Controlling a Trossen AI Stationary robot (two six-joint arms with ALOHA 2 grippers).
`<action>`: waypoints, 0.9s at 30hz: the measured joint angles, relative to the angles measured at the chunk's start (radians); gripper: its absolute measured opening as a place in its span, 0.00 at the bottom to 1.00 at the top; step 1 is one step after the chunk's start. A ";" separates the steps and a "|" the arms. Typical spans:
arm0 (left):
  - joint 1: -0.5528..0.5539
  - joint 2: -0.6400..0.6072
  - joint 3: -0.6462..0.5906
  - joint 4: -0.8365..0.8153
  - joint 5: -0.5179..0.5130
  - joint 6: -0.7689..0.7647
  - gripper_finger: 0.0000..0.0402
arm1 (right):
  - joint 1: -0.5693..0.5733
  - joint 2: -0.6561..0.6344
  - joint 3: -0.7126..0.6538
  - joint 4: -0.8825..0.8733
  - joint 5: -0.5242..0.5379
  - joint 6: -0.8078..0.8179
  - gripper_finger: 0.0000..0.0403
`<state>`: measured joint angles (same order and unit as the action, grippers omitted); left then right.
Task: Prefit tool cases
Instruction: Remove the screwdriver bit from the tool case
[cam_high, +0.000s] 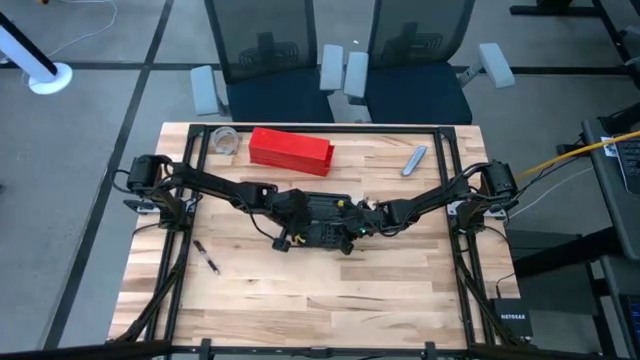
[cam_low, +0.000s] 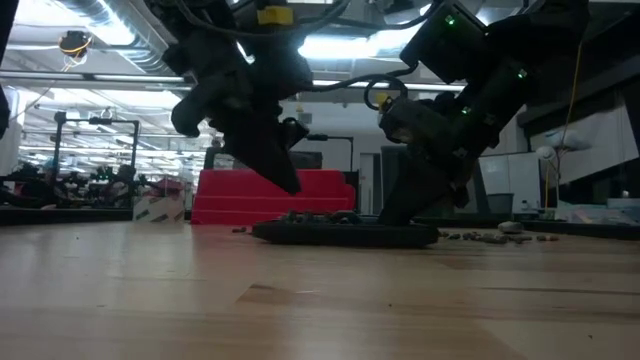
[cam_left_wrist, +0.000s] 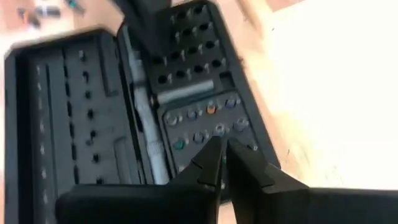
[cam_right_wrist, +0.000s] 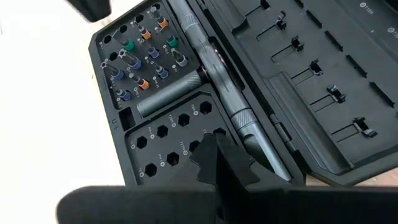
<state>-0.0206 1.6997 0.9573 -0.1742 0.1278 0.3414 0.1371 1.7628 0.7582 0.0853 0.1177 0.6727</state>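
**Both grippers over the open case**

The tool case (cam_high: 325, 222) lay open mid-table, nearer the far edge. The left gripper (cam_left_wrist: 222, 152), nearly pressed together, hovered over its sockets, and the right gripper (cam_right_wrist: 214, 146), pressed together, was down at them, both pinching nothing.

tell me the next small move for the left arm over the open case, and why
Probably lower the left gripper a touch to seat a bit, if it carries one. Its jaws sit nearly closed just above the coloured bits in the open black plastic hinged tool case, where empty sockets remain. The right gripper, shut, is down on the case at the empty sockets.
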 joint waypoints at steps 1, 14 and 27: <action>-0.005 0.000 0.000 0.009 0.000 0.009 0.06 | 0.000 0.000 0.000 0.000 0.000 0.000 0.00; -0.004 0.026 0.002 0.006 0.001 0.115 0.32 | 0.000 0.000 0.000 0.000 0.002 0.000 0.00; 0.012 0.044 0.002 0.000 0.070 0.140 0.33 | 0.000 0.000 -0.001 0.020 0.004 0.002 0.00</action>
<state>-0.0083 1.7433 0.9588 -0.1739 0.1976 0.4809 0.1371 1.7626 0.7570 0.1055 0.1215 0.6749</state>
